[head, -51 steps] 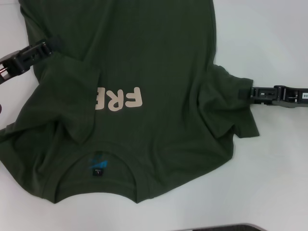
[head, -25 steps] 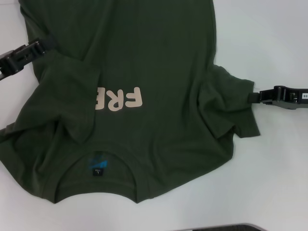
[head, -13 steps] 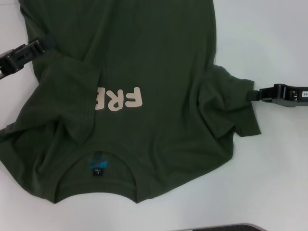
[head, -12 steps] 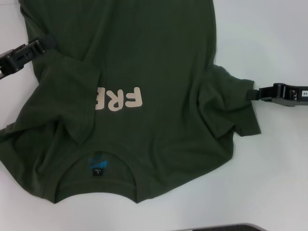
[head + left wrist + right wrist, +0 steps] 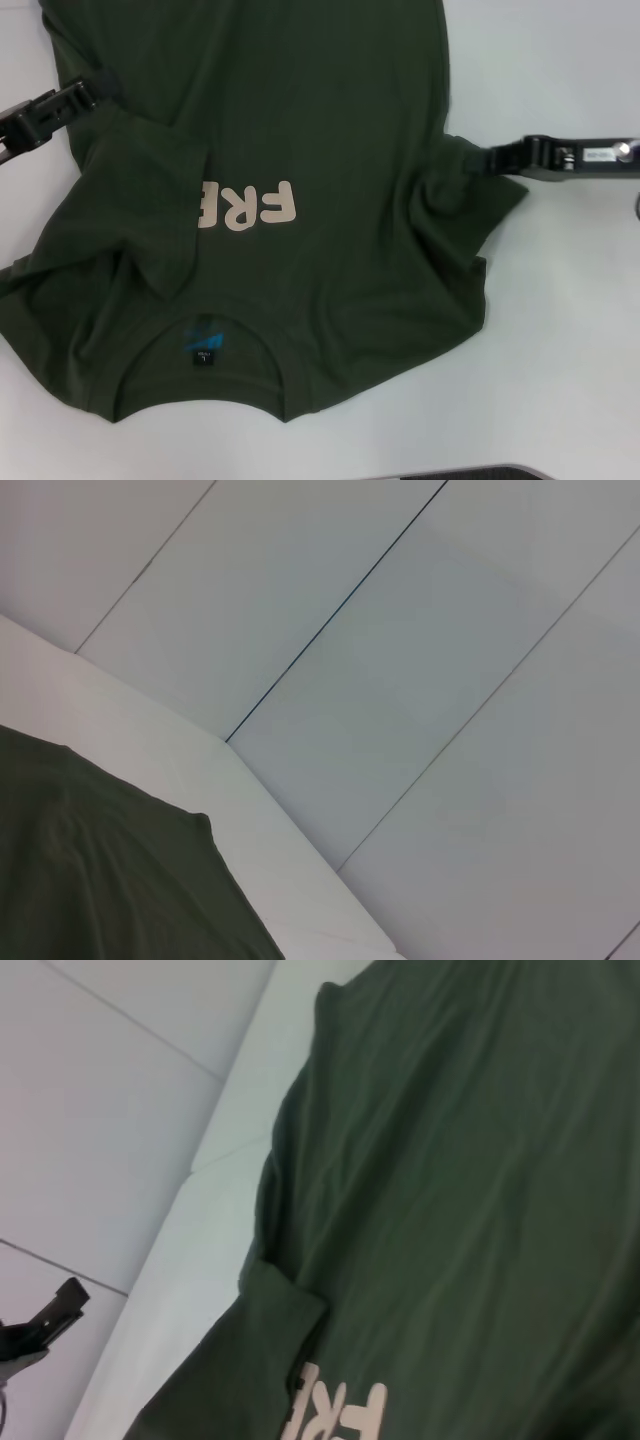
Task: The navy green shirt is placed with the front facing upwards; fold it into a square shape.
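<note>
A large dark olive-green cotton T-shirt [image 5: 270,190] with pale beige block letters lies front up across a white table [image 5: 560,340], its collar nearest the robot. Only "FRE" shows; a fold on the robot's left covers the remaining letter. The black left gripper [image 5: 95,88] sits where it was half a second ago, at the shirt's left edge, fingers hovering above the fabric. The black right gripper [image 5: 495,158] has changed: it has risen toward the far side and pushed inward, now clamped on the right sleeve, which has bunched up from its earlier flatter spread. The right wrist view shows the shirt's wrinkled body and lettering.
</note>
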Available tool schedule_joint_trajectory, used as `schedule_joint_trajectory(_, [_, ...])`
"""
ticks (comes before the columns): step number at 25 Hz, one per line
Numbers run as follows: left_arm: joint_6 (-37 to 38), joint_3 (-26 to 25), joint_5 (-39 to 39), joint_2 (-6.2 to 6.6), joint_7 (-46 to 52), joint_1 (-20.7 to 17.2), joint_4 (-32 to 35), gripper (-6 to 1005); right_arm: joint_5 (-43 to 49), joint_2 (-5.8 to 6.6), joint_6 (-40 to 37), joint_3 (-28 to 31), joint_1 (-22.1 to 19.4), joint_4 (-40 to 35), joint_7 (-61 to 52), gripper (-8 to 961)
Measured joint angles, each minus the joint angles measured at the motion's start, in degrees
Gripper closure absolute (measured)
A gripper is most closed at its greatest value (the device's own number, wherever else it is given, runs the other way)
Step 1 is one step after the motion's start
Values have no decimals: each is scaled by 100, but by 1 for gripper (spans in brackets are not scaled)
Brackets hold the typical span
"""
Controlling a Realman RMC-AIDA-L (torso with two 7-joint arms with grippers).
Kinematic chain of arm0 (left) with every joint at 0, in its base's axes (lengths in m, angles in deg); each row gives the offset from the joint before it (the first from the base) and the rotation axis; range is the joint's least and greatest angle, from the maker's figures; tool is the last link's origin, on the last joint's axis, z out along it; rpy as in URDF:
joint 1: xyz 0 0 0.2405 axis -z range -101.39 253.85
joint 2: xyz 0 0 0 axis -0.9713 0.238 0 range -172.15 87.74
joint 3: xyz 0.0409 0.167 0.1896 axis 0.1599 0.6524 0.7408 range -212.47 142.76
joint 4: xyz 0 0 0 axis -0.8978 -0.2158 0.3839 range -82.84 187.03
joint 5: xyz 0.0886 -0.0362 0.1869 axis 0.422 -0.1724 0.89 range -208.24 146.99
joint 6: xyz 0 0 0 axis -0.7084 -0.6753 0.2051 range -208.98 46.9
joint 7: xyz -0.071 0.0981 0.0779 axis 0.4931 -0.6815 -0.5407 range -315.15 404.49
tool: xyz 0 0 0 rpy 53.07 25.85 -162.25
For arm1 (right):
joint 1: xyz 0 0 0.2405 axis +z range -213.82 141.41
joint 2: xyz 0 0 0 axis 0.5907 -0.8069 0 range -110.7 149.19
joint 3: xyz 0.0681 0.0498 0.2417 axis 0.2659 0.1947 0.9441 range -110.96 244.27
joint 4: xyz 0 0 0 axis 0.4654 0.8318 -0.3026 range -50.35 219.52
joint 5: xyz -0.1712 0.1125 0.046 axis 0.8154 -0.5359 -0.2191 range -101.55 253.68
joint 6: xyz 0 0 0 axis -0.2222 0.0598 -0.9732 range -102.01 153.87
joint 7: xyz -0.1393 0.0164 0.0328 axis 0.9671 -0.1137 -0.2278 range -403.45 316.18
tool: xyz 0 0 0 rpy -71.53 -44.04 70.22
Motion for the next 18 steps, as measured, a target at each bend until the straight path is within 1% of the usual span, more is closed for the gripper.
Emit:
schedule_joint_trajectory(7, [-104,0,0,1,-13,-37,-1,125,22,-134,235,-108,340,49,-160,942])
schedule_joint_trajectory(10, [-109,0,0,1,-20,-42,0,125,23,-184,362,-262,490,179,-207,941])
schedule_joint_trajectory(12, [-110,0,0,1,-18,-47,0,126,19,-250,466,-363,579,219,-209,941])
schedule_joint_trajectory(13, [-111,0,0,0,-15,-47,0,126,9,-309,542,-408,648,226,-198,941])
schedule_joint_trajectory(14, [-110,0,0,1,-9,-48,0,126,9,-309,542,-408,648,226,-198,940])
schedule_joint_trajectory(18, [-83,0,0,1,0,-50,0,127,9,-409,658,-478,756,228,-160,938])
